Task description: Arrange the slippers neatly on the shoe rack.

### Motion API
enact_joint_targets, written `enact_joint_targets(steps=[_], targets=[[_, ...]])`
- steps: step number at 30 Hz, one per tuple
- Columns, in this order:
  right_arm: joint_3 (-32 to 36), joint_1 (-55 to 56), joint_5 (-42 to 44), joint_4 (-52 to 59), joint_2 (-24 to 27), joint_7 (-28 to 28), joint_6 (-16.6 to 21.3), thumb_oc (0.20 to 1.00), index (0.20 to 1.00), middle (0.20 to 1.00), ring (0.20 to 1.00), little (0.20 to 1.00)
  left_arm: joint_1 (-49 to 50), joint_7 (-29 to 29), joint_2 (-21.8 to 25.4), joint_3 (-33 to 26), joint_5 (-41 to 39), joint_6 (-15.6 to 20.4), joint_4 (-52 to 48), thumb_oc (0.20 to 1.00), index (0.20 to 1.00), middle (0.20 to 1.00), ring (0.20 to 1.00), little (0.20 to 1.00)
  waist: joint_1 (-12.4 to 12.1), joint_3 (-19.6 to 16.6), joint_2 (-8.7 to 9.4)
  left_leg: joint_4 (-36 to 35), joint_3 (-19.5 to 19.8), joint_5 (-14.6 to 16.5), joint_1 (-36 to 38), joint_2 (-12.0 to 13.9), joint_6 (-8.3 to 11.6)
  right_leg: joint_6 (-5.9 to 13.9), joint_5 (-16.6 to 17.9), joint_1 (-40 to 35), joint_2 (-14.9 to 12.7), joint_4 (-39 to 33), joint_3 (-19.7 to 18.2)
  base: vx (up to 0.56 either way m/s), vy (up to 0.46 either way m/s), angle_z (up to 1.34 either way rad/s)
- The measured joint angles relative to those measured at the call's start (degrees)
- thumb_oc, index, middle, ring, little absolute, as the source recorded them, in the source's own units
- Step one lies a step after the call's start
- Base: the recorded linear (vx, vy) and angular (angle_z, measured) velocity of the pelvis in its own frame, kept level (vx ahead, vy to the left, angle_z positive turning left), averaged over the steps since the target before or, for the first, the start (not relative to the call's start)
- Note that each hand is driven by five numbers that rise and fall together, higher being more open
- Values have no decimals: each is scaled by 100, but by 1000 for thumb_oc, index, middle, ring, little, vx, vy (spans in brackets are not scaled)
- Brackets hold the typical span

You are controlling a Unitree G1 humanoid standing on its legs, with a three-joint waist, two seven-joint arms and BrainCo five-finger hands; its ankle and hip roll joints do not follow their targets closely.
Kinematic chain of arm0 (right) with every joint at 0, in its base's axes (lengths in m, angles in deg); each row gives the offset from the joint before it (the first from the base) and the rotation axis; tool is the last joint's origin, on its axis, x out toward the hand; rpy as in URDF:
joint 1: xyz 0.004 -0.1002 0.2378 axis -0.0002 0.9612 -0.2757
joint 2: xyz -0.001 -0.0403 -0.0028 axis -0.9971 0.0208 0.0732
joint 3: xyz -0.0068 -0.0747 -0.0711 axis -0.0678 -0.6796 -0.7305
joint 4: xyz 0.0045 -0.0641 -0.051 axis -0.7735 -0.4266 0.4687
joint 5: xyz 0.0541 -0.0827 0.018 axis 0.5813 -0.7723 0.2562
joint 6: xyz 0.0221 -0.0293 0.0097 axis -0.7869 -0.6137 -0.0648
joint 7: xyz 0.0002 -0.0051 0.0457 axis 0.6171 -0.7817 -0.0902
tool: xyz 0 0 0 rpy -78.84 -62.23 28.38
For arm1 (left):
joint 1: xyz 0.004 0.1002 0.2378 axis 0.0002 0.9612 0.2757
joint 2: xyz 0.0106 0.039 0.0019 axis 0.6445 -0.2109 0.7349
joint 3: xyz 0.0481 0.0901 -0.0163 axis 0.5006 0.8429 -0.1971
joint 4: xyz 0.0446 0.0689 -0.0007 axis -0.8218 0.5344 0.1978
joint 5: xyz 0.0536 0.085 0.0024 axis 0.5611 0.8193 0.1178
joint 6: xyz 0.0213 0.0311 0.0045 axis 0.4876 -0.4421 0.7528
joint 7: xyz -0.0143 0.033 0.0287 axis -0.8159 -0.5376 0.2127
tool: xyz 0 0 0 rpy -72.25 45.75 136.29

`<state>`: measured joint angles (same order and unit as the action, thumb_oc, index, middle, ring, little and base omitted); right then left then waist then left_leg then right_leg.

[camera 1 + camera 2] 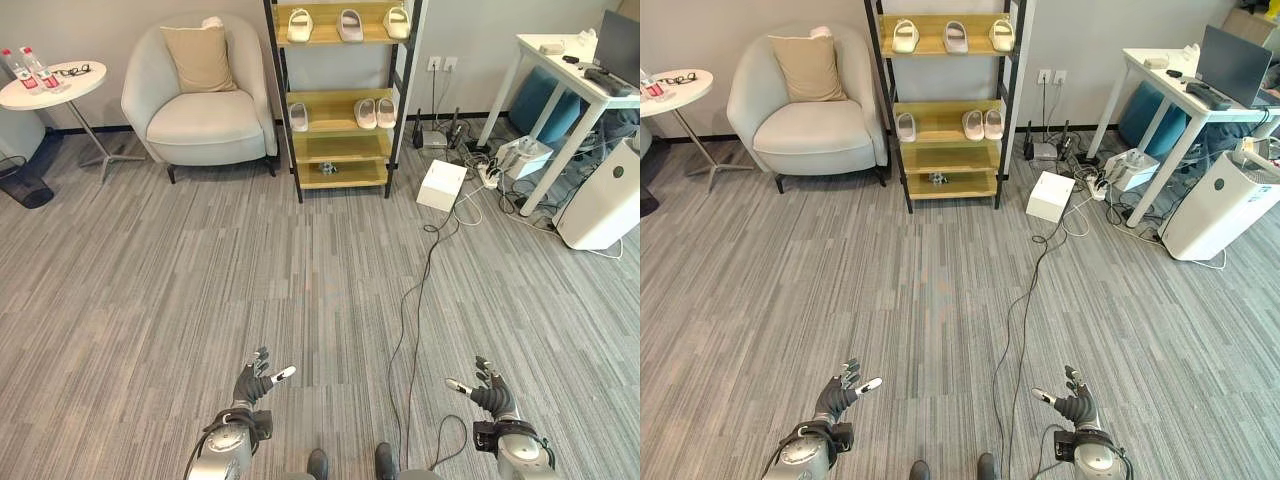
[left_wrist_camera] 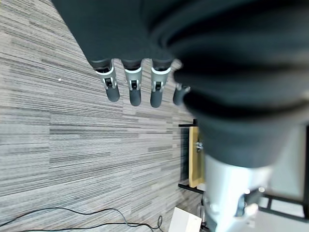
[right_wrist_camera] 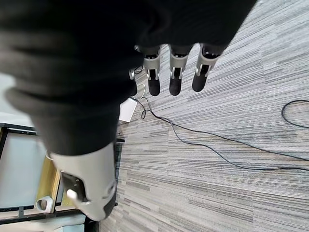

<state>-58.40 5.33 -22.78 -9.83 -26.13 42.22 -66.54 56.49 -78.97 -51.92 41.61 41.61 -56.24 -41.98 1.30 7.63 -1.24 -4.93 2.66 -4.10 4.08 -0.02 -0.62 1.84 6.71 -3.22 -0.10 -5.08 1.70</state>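
A wooden shoe rack (image 1: pixel 340 150) with black posts stands against the far wall. Its top shelf holds three pale slippers (image 1: pixel 349 24) spaced apart. On the shelf below lie a single slipper (image 1: pixel 298 117) at the left and a pair of slippers (image 1: pixel 375 112) at the right. My left hand (image 1: pixel 252 385) and right hand (image 1: pixel 490 393) hover well above the floor near me, far from the rack. Both are open with fingers (image 2: pixel 131 87) spread and hold nothing.
A beige armchair (image 1: pixel 200 100) stands left of the rack, a round side table (image 1: pixel 50 85) further left. A white box (image 1: pixel 441 184), power strip and cables lie right of the rack. A white desk (image 1: pixel 575 90) and an air purifier (image 1: pixel 605 200) stand at the right.
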Motion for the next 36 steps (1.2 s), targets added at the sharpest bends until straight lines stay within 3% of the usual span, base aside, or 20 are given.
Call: enact_joint_targets(steps=[17, 28, 36], targets=[[-51, 40, -1, -169, 2, -54, -10, 1000, 1000, 1000, 1000, 1000, 253, 0, 13, -16, -1, -5, 24, 1000, 1000, 1000, 1000, 1000, -3, -134, -30, -2, 8, 6, -126, 1, -3, 1, 4, 115, -2, 0, 15, -1, -1, 0], [-15, 82, -6, -161, 2, -50, -11, 1000, 1000, 1000, 1000, 1000, 211, 2, 11, -6, 3, -4, 25, 1000, 1000, 1000, 1000, 1000, 5, -38, -107, -2, 174, -11, -320, -12, 47, -1, -17, 224, -26, 0, 309, -5, 10, 10], [-18, 6, -20, -154, 11, -53, -11, 1000, 1000, 1000, 1000, 1000, 182, 12, 107, -62, 4, -4, -16, 1000, 1000, 1000, 1000, 1000, -12, 120, 76, -3, 53, 2, -403, -7, 47, 2, -4, 358, -19, 1, 144, 27, 80, -7]])
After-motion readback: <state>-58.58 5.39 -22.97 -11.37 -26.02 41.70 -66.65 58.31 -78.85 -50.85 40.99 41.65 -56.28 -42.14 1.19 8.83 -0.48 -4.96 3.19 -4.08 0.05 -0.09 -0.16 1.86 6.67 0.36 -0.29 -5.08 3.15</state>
